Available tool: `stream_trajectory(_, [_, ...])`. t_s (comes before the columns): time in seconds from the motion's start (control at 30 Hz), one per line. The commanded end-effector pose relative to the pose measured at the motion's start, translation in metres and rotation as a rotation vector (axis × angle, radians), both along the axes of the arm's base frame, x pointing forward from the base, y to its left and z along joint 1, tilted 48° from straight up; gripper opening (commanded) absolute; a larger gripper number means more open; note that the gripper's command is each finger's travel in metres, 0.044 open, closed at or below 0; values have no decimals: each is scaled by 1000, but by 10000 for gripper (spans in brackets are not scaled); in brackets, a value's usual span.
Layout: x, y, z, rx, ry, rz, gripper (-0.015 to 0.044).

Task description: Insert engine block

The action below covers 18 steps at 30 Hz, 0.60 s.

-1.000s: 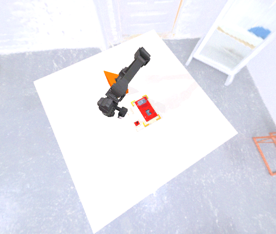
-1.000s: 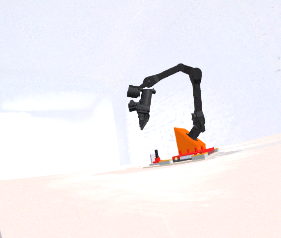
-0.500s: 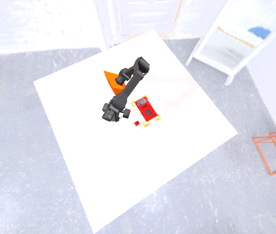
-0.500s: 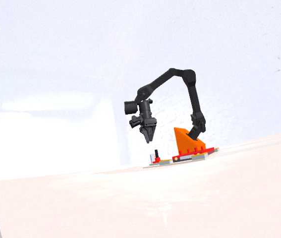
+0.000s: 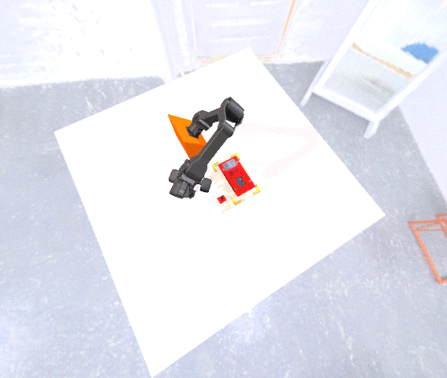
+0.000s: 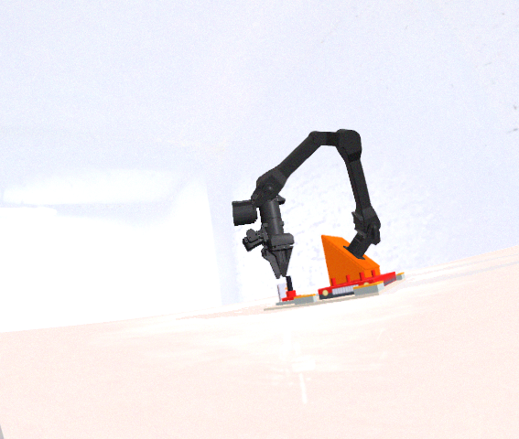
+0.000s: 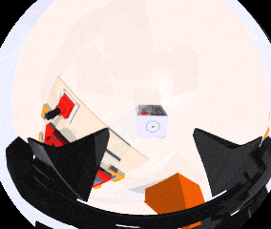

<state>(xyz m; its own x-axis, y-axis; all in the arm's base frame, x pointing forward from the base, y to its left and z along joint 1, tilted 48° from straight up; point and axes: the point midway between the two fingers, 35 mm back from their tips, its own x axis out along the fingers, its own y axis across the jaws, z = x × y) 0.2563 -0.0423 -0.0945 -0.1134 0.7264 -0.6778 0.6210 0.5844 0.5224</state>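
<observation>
A whitish block (image 7: 152,126) (image 6: 281,292) with a ring mark on one face, which looks like the engine block, stands on the table beside the cream board (image 7: 85,123). In the top view the arm mostly hides it. My gripper (image 7: 154,133) (image 6: 280,276) is open and empty, pointing down above the block, with one finger on each side of it in the wrist view. The red car body (image 5: 245,175) (image 7: 102,179) lies on the board. Its top shows a dark opening (image 5: 240,181). Slot and rib are too small to tell.
A red square piece (image 5: 221,199) (image 6: 290,295) (image 7: 66,105) with an upright black peg (image 6: 289,283) (image 7: 52,114) stands on the board near the block. Yellow corner brackets (image 5: 258,189) surround the car body. The orange wedge (image 5: 177,124) (image 6: 340,260) (image 7: 166,192) carries the arm's base.
</observation>
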Motion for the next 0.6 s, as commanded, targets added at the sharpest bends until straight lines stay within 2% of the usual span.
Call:
stream_trajectory(0.0, [-2,5,-4,5,6,-4,440])
stream_trajectory(0.57, [-5,25,-23,5,4,-2,440])
